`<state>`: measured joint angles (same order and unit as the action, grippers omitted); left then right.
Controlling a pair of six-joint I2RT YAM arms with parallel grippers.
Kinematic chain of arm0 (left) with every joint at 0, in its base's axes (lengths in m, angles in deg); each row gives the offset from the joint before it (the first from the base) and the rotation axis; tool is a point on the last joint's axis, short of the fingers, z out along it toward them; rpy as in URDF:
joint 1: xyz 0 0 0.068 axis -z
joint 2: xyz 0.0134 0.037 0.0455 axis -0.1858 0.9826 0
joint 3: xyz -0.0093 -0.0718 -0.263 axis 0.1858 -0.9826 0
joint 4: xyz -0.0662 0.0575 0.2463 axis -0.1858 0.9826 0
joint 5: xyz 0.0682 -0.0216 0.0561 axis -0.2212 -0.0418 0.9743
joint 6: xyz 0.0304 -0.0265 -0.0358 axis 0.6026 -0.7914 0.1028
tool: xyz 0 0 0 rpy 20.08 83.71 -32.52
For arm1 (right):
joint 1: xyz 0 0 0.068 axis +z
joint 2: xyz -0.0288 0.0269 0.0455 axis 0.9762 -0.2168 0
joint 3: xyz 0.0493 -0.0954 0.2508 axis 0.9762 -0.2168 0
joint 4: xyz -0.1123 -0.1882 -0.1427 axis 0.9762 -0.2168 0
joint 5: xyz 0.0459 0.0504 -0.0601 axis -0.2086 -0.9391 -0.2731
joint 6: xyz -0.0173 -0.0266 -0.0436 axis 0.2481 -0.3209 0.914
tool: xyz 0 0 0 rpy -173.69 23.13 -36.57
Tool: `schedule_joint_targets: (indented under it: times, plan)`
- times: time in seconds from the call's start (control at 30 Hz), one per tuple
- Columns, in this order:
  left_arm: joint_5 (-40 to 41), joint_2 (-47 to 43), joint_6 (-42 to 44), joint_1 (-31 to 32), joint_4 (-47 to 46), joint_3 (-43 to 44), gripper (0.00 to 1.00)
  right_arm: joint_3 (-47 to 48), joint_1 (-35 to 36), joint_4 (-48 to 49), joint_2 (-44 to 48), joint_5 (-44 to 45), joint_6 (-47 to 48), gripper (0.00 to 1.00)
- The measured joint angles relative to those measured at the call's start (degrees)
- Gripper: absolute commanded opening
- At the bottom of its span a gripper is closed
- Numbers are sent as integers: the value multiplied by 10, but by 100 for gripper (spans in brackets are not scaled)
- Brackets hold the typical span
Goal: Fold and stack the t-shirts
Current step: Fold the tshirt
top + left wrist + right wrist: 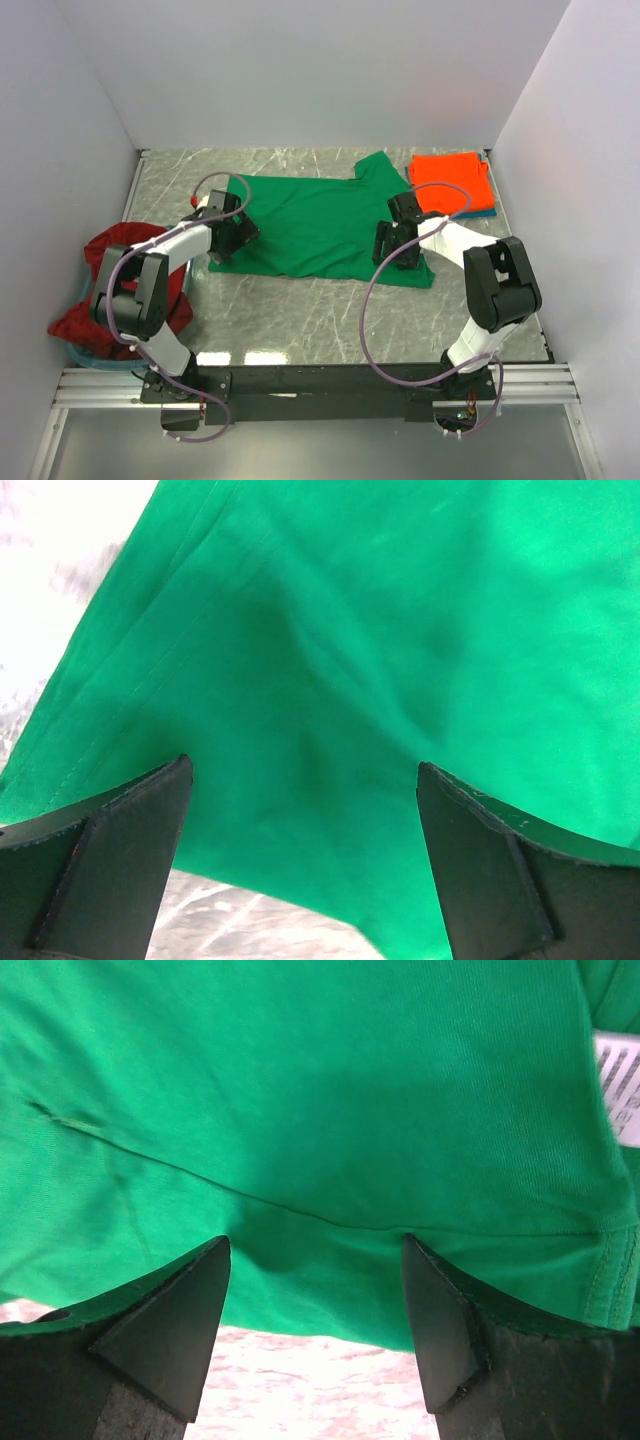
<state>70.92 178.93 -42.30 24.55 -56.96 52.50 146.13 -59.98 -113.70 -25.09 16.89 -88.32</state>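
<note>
The left gripper stands wide, both fingers spread over the cloth with nothing pinched between them. The right gripper is also parted, a little less wide, and the fabric lies flat beyond its fingertips and is not clamped.

Under both lies the green t-shirt, spread on the desk with its long axis running left to right. The left gripper hangs over the shirt's left end, the right gripper over its right end close to the near edge. The white neck label shows just beside the right gripper (so the collar end is most likely on that side). One sleeve sticks out toward the far right.

Each arm therefore has its own end of the shirt directly below it, and neither needs to cross over. The next fold probably turns on each gripper taking the near edge at its end.

Farther out, a folded orange-red shirt rests on a teal shirt at the far right. A dark red shirt lies bunched at the left, well apart.
</note>
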Motion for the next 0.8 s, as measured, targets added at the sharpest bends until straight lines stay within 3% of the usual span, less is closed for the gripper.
schedule_joint_targets:
  times: [0.27, 0.6, 0.63, 0.67, 0.8]
  plan:
    - [-5, -21, 0, 0, -45, -63, 100, -43, 0, 35, 20, 3, -1, 76]
    - [-6, -132, -9, 10, -56, -172, 99, -142, -1, 46, 115, 10, -5, 77]
    - [-6, -146, -13, 14, -50, -182, 100, -151, -1, 46, 125, 9, -7, 81]
    - [-6, -161, -16, 17, -43, -192, 100, -164, -1, 47, 138, 7, -11, 99]
    - [-6, -218, -35, 35, -5, -228, 99, -205, -2, 35, 195, 1, -23, 100]
